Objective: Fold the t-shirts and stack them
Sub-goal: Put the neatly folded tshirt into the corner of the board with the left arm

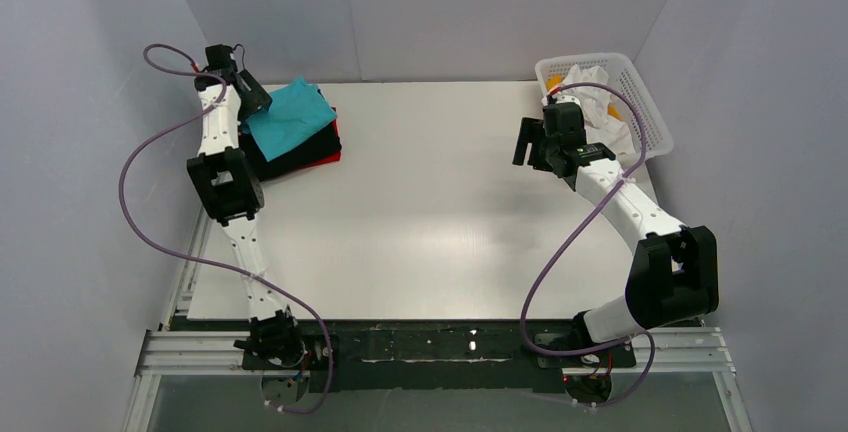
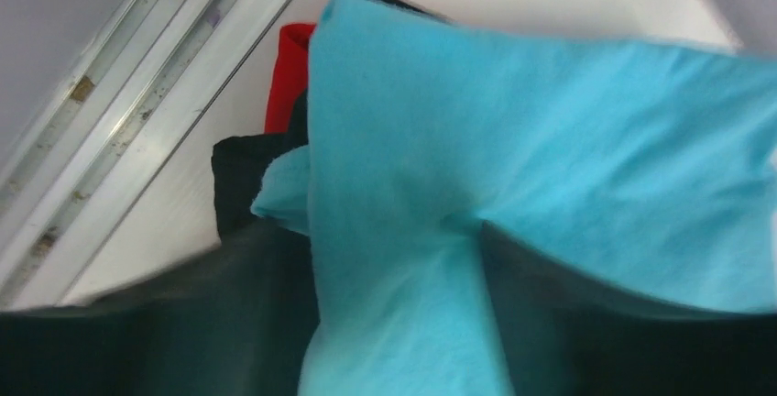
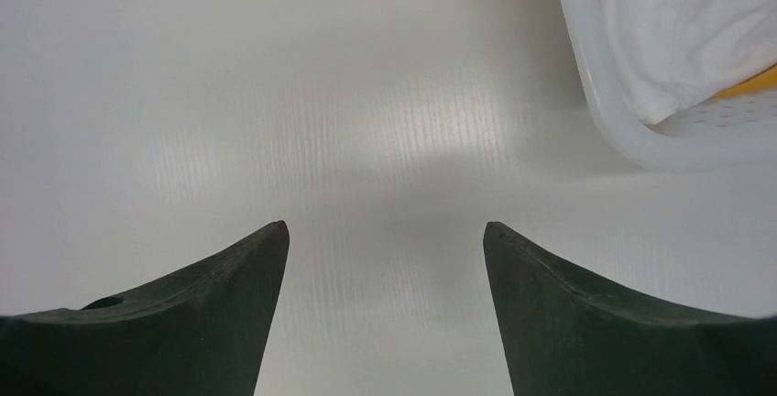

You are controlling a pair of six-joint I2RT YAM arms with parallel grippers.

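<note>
A turquoise-blue t-shirt (image 1: pixel 290 117) lies folded on top of a black t-shirt (image 1: pixel 285 160) and a red t-shirt (image 1: pixel 328 158) at the far left of the table. My left gripper (image 1: pixel 256 102) is at the stack's left edge, open over the turquoise shirt (image 2: pixel 513 139). In the left wrist view the cloth fills the gap at my left gripper (image 2: pixel 399 323), with the black shirt (image 2: pixel 240 176) and the red shirt (image 2: pixel 289 66) showing beneath. My right gripper (image 1: pixel 528 142) is open and empty over bare table (image 3: pixel 385 226).
A white mesh basket (image 1: pixel 645 117) stands at the back right, holding white cloth (image 1: pixel 600 107) and something yellow; its rim (image 3: pixel 596 93) is just right of my right gripper. An aluminium rail (image 2: pixel 137 93) runs along the table's left edge beside the stack.
</note>
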